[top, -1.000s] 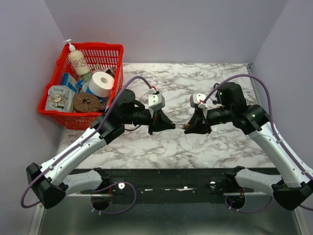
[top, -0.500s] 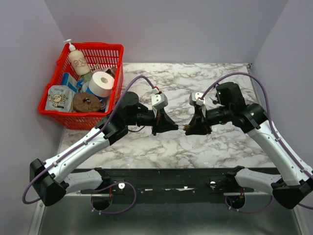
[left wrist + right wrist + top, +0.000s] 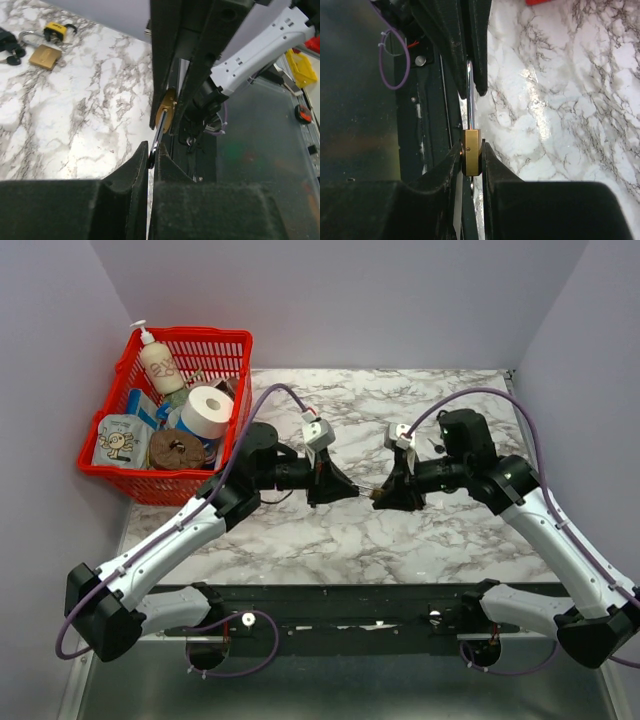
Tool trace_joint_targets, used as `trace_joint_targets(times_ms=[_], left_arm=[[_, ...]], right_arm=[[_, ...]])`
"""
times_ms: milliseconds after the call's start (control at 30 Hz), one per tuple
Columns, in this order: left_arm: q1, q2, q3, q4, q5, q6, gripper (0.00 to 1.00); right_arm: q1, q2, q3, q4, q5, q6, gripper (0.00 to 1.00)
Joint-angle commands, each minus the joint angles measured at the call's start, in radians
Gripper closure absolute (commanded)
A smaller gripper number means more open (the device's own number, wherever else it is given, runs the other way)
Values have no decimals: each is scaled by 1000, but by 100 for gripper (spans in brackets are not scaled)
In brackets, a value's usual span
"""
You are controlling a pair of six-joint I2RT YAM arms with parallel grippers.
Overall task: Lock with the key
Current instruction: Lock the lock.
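Note:
My right gripper [image 3: 384,496] is shut on a small brass padlock [image 3: 471,157], gripped by its flat sides. My left gripper [image 3: 345,490] is shut on the head of a silver key [image 3: 157,141]. The key shaft [image 3: 469,95] runs straight into the bottom of the padlock. In the left wrist view the padlock [image 3: 167,111] sits between the right gripper's fingers, just beyond my left gripper [image 3: 151,151]. Both grippers face each other above the middle of the marble table [image 3: 440,400], joined by the key [image 3: 365,491]. The shackle is hidden.
A red basket [image 3: 233,340] with a soap bottle, a paper roll and packets stands at the table's back left. In the left wrist view another brass padlock [image 3: 45,56], a yellow padlock [image 3: 56,31] and dark keys [image 3: 7,50] lie on the marble.
Both grippers have shifted a little to the left and toward the far side together. The key stays in the padlock and both grips hold.

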Motion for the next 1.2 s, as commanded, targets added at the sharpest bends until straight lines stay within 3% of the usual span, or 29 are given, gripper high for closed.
trace_joint_targets(times_ms=[0,100,167,233,367,567,767,867,1000,1167], left_arm=[[111,6,38,13,10,-67,67],[189,-27,28,28,-14,-148,38],[218,-41,19,74,-63,-235,30],[234,-34,20,111,-113,-359,15],[232,22,69,166,-218,-556,1],[189,107,91,241,-320,-797,1],[116,134,118,231,-407,-858,2],[83,147,124,232,-423,-877,6],[70,154,111,211,-449,-909,22],[57,163,106,218,-456,-914,35]], right_arm=[[-33,-9,-52,280,-34,129,99],[-111,-36,-109,403,8,258,99],[-152,-68,-141,495,63,350,99],[-157,-95,-190,560,130,411,99],[-157,-118,-226,712,192,476,99],[-136,-84,-218,756,273,534,99],[-65,-60,-200,759,373,511,99],[-33,-49,-187,755,403,494,99],[10,-52,-181,756,471,460,99],[36,-46,-178,758,529,428,99]])
